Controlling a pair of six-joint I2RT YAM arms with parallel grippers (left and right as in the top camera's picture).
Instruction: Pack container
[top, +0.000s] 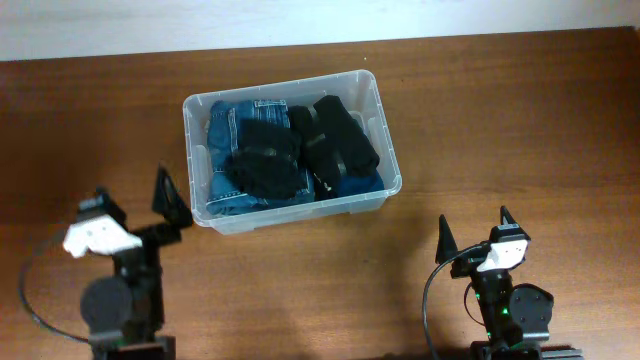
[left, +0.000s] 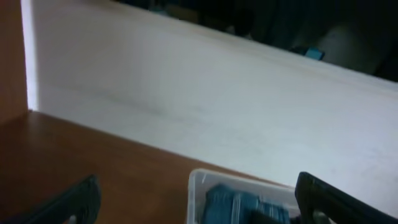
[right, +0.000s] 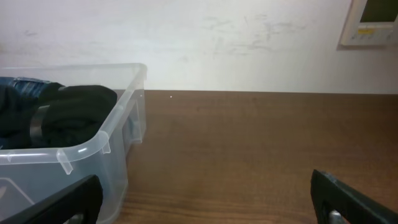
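Currently, the container (top: 280, 86), packed with clothes (top: 268, 160), is seen ahead of the left pincer (top: 131, 186) and right pincer (top: 474, 216). Both are held released.

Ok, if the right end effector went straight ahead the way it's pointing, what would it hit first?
Probably nothing nearby: the right end effector points past the container, on its right, over the table toward the wall. Clearance is hard to judge.
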